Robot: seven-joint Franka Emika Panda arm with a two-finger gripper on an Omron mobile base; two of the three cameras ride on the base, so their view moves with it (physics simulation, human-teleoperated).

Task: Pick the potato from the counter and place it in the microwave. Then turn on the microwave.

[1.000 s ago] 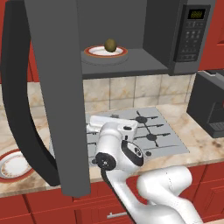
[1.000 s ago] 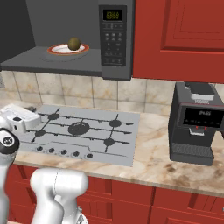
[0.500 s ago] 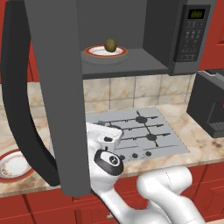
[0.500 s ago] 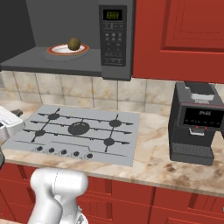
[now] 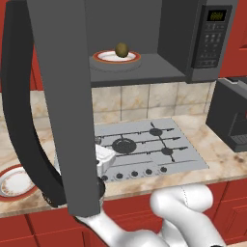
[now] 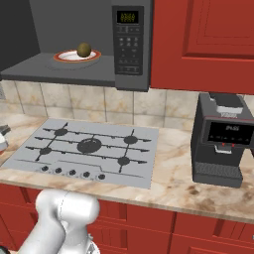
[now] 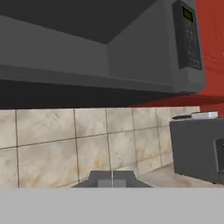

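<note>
The potato (image 5: 122, 49) (image 6: 84, 49) lies on a white red-rimmed plate (image 5: 109, 57) (image 6: 65, 56) inside the open microwave (image 5: 212, 43) (image 6: 130, 47). Its door (image 5: 62, 96) stands swung out toward me. My gripper (image 7: 112, 180) is shut and holds nothing. It hangs low over the counter (image 5: 214, 154) (image 6: 173, 173) at the cooktop's left end, far below the potato. Its white hand (image 5: 102, 159) peeks out from behind the door and just touches the left edge of the right base view. From below, the hand view takes in the microwave's keypad (image 7: 188, 35).
A grey gas cooktop (image 5: 144, 144) (image 6: 89, 149) lies under the microwave. A black coffee machine (image 5: 231, 116) (image 6: 223, 141) (image 7: 197, 148) stands to the right. A second red-rimmed plate (image 5: 6, 184) sits on the counter at far left. Tiled backsplash (image 7: 65, 144) lies ahead of the hand.
The arm has swung left and down; the hand has slid behind the open door in the left base view and almost out of the right base view. Potato and plate have not moved.
</note>
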